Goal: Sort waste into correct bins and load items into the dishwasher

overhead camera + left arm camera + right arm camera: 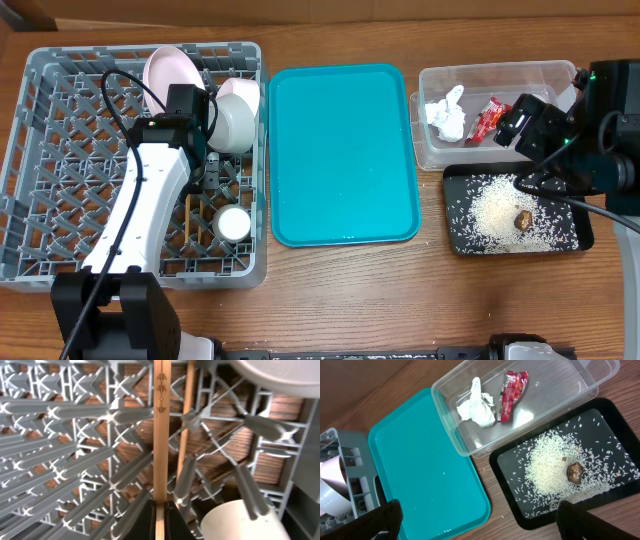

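My left gripper (160, 522) is shut on a wooden chopstick (160, 435) that stands over the grey dish rack's (60, 120) lattice floor. The second chopstick (187, 405) lies beside it. In the rack are the pink plate (165, 68), the pale bowl (237, 112) and the white cup (234, 223); the cup also shows in the left wrist view (240, 522). A smaller plate is not visible. My right gripper (480, 525) is open and empty, above the clear tub. The black tray holds rice (547, 467) and a brown lump (574, 472). The clear tub (570, 382) holds the tissue (476, 404) and red wrapper (512, 387).
The teal serving tray (340, 150) lies between the rack and the bins, with a few specks on it. The left arm (150, 200) stretches over the rack's right half. The right arm (600, 130) stands at the table's right edge.
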You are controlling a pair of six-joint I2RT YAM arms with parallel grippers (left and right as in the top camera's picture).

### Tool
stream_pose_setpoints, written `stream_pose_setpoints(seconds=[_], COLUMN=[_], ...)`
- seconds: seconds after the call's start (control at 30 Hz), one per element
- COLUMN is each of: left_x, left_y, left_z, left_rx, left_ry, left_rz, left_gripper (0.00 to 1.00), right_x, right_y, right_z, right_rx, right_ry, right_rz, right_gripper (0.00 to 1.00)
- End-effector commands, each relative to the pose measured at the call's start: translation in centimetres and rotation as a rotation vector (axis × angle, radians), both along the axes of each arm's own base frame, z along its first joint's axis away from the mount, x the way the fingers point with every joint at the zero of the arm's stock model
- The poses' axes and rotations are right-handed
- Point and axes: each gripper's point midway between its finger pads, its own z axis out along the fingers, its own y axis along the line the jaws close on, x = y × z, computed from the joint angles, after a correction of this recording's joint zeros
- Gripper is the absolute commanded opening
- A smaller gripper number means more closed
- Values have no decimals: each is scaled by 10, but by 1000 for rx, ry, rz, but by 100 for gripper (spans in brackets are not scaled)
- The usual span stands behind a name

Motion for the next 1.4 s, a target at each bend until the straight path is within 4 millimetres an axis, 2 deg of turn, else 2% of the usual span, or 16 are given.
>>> stream_pose_setpoints(seconds=[0.0,0.07,0.17,0.2,0.27,0.33,0.43,0.53,0.7,0.83,0.97,1.13,1.37], left_x=[0,0,0,0,0,0,-2,-3,-6,-14,-33,-45,-43], left_y=[-4,-3,-3,-3,-4,-4,-4,-9,-28,-62,-90,-95,-95], left_z=[-5,-5,-5,-4,-5,-4,3,25,91,156,200,215,212], left_rx=[-24,-23,-24,-24,-24,-24,-31,-58,-171,-358,-525,-551,-552], left_ry=[12,11,12,10,10,10,9,-4,-111,-284,-411,-460,-450], left_rz=[-25,-24,-24,-21,-20,-20,-7,-9,-39,-113,-182,-204,-201], left_gripper=[12,33,57,72,83,89,94,100,100,100,100,100,100], right_x=[2,2,2,2,2,2,2,2,2,2,2,2,2], right_y=[-3,-3,-3,-3,-3,-3,-3,-3,-3,-3,-3,-3,-3], right_z=[5,5,5,5,5,5,5,5,5,5,5,5,6], right_rx=[-10,-10,-10,-10,-10,-10,-10,-10,-10,-10,-10,-10,-10], right_ry=[-18,-18,-18,-18,-18,-18,-18,-18,-18,-18,-18,-18,-19], right_rz=[-10,-10,-10,-10,-10,-10,-10,-10,-10,-10,-10,-10,-10], right_gripper=[100,100,100,100,100,100,100,100,100,100,100,100,100])
